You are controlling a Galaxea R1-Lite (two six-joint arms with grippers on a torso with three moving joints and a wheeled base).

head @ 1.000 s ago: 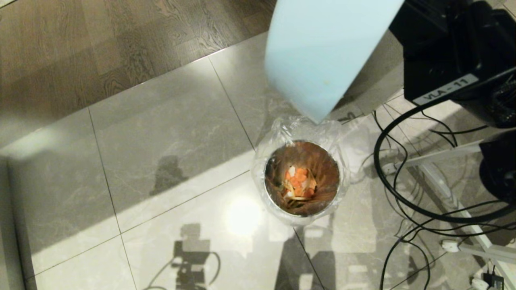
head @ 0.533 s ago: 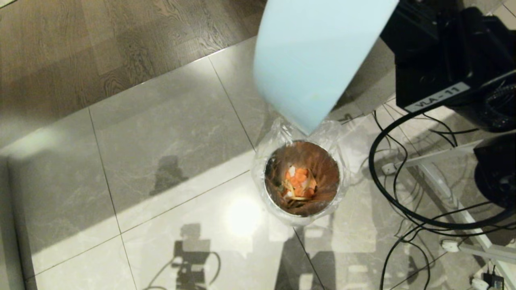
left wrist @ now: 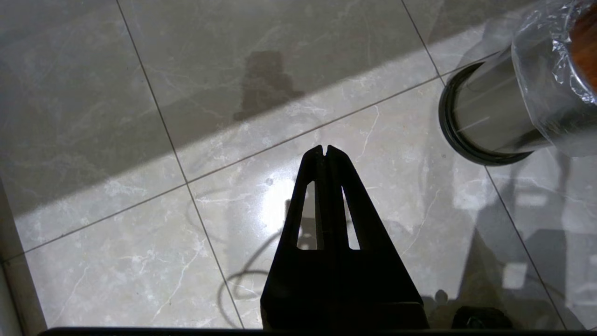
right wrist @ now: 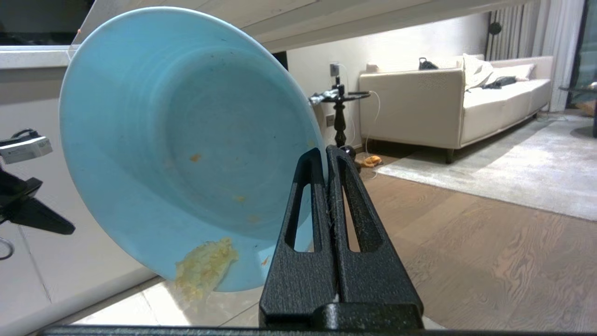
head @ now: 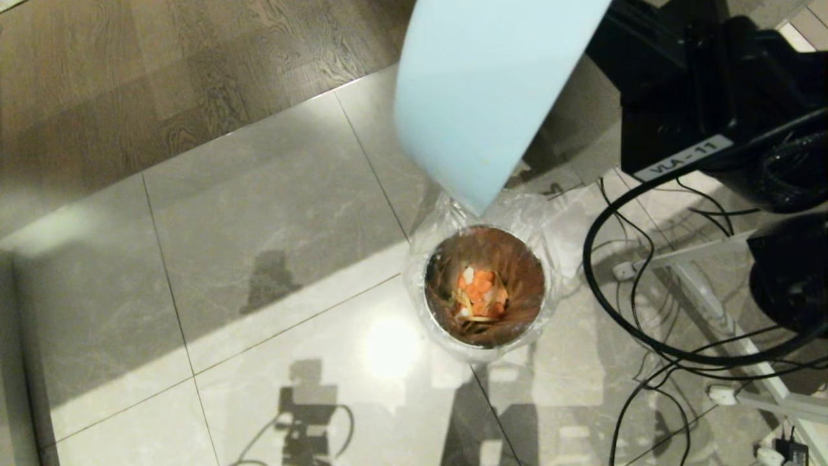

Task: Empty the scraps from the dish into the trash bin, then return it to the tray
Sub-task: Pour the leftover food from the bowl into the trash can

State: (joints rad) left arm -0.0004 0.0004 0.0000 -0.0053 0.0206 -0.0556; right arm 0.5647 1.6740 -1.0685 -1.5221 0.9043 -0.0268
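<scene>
Jaws of right gripper pinch dish rim.

One printed label can be read.
A white sticker on the black arm housing at the right of the head view reads "VLA-11"; no other text is legible.

place: home living room | cues: cream upholstered sofa; pale grey rug; wood-plank floor; glossy marble tiles
</scene>
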